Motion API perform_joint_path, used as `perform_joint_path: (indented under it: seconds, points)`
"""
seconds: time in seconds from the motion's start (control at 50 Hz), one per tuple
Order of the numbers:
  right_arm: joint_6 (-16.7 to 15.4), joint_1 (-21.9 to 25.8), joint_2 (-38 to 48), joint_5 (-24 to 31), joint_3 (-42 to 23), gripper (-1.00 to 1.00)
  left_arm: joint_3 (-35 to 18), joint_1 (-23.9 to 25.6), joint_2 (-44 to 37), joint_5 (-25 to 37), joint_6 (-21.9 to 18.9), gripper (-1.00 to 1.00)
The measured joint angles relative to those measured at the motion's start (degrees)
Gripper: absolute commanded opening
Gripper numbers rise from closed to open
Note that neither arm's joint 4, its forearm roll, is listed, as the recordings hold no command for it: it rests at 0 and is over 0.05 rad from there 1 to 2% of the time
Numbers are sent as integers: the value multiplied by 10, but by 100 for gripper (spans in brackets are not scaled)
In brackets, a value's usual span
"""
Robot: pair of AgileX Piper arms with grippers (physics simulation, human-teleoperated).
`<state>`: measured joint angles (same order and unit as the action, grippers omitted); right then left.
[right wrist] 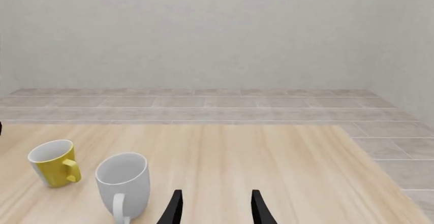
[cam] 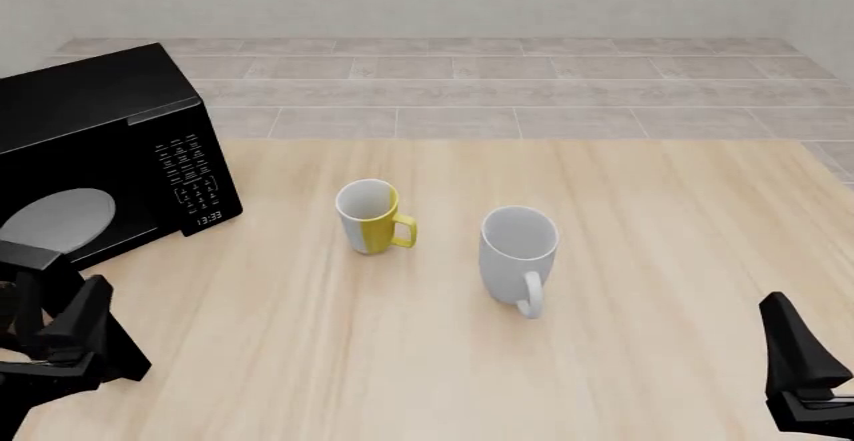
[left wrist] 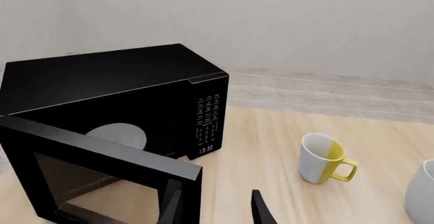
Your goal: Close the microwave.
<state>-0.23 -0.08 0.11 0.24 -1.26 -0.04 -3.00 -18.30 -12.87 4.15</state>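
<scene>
From my front camera the microwave [cam: 114, 141] is cut off at the picture's left edge, so I only see its door [left wrist: 101, 176] properly through the left wrist camera: it stands swung open, with the grey turntable [left wrist: 119, 135] partly hidden behind its top edge. The display reads 13:33. The microwave sits at the table's [cam: 641, 261] far left corner. To the right of the microwave stand a yellow-and-white mug [cam: 370, 217] and, further right, a white mug [cam: 518, 256], apart from each other, with bare wood beyond them. My left gripper [left wrist: 213, 209] is just beside the door's free edge, fingers parted and empty. My right gripper [right wrist: 213, 209], well right of the microwave, is likewise spread, holding nothing.
</scene>
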Motion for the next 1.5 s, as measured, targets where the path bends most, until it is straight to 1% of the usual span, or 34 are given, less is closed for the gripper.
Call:
perform_joint_path:
  seconds: [0.12, 0.28, 0.5, 0.58, 0.8, 1.2, 1.5]
  points:
    - [1, 2, 0, -1, -1, 100, 0, -12, -75, -59, 0, 100]
    - [3, 6, 0, -3, -4, 100, -4, -28, -163, -143, 18, 100]
    - [6, 12, 0, -6, -3, 100, -15, -35, -284, -258, 30, 100]
    - [7, 14, 0, -6, -3, 100, -22, -36, -318, -284, 31, 100]
    - [11, 17, 1, -11, 1, 100, -40, -39, -372, -319, 30, 100]
    - [17, 24, 1, -17, 5, 100, -84, -41, -429, -314, 36, 100]
    - [19, 30, 0, -14, 4, 100, -122, -43, -486, -324, 27, 100]
